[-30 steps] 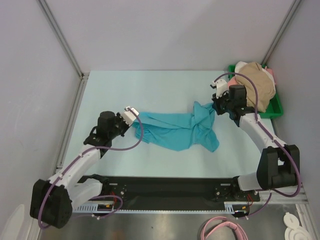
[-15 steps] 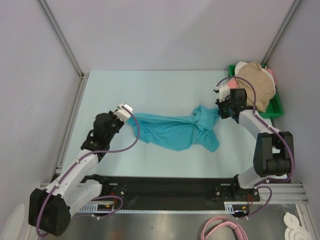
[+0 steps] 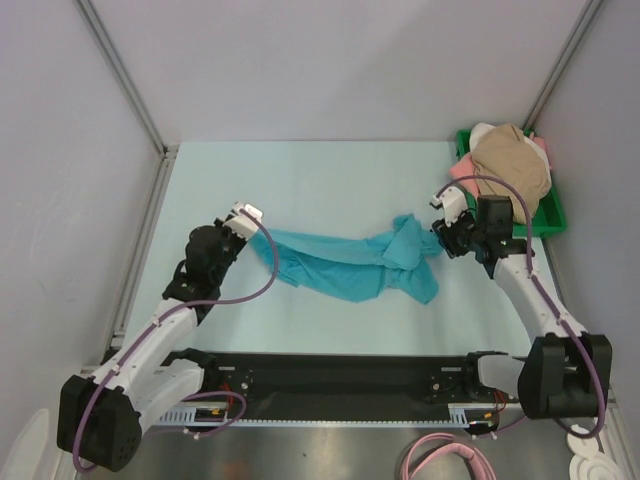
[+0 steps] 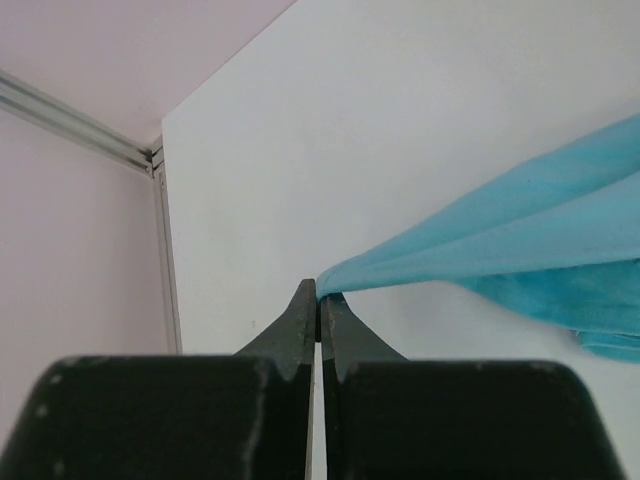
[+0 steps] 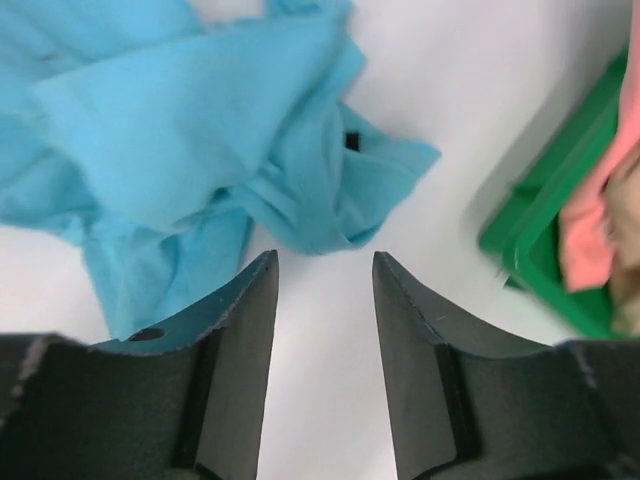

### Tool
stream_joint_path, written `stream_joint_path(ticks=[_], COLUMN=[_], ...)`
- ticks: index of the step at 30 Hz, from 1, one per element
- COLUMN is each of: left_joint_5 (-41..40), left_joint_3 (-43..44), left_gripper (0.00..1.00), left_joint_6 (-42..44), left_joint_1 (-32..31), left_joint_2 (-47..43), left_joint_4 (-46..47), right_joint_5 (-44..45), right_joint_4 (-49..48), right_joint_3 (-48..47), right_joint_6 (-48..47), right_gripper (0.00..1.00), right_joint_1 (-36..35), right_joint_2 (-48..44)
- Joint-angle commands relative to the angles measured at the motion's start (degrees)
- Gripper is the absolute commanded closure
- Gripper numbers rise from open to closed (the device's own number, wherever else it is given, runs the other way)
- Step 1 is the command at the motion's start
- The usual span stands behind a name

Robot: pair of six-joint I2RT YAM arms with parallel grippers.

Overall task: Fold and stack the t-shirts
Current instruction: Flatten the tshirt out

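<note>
One teal shirt (image 3: 340,262) is in play, lying across the middle of the table (image 3: 320,180), pulled long on its left side and knotted into a twisted bunch on its right. At the left end, the left gripper (image 4: 318,300) has its jaws pressed together on just a thin edge of the cloth, which runs out from the tips in a taut ridge. At the right end, the right gripper (image 5: 322,262) hangs just beside the bunch with its jaws spread and nothing between them.

Behind it, the green tray (image 3: 548,222) sits in the far right corner, heaped with a tan shirt (image 3: 510,165) on top and a pink shirt (image 3: 462,168) spilling over the rim.

Now the hazards. That left pinch is slim, so a firm tug could drag the hem right out of the jaws. On the right, the cloth is layered and twisted, and closing there would likely catch several folds at once and leave the shirt refusing to spread flat. The tray is also close to the right arm, and a wide swing could snag the heap and pull it out.

As for writing, I see none I can read. A small dark tab (image 5: 350,140) sits in the folds, perhaps a label, but it is too small to tell.
</note>
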State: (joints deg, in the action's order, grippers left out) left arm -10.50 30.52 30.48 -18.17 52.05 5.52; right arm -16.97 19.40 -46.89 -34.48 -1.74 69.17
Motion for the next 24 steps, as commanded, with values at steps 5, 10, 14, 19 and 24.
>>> stream_joint_path(ticks=[5,10,14,19,24], left_joint_5=[1.71,2.59,3.56,4.52,4.88], left_joint_3=[-1.52,-2.13,-3.01,-2.93,-3.1], left_gripper=[0.99,0.99,0.99,1.0,0.99], left_joint_6=[-0.07,-0.16,-0.07,-0.42,-0.51], left_joint_1=[0.24,0.24,0.24,0.16,0.16], left_joint_2=[0.59,0.77,-0.11,0.33,-0.11], left_joint_4=[2.48,2.04,1.78,1.51,0.98], right_joint_5=[-9.22,-6.6,-3.6,-5.08,-5.62], right_joint_4=[9.23,12.6,10.84,20.21,27.79], right_joint_3=[-3.36,-10.58,-13.22,-23.64,-32.9], right_joint_6=[-15.7,-14.48,-13.68,-18.94,-23.0], right_gripper=[0.51,0.51,0.51,0.49,0.47], right_joint_1=[-7.31,-12.49,-16.18,-19.62,-20.41], right_joint_2=[-2.82,6.49,12.64,20.21,27.85])
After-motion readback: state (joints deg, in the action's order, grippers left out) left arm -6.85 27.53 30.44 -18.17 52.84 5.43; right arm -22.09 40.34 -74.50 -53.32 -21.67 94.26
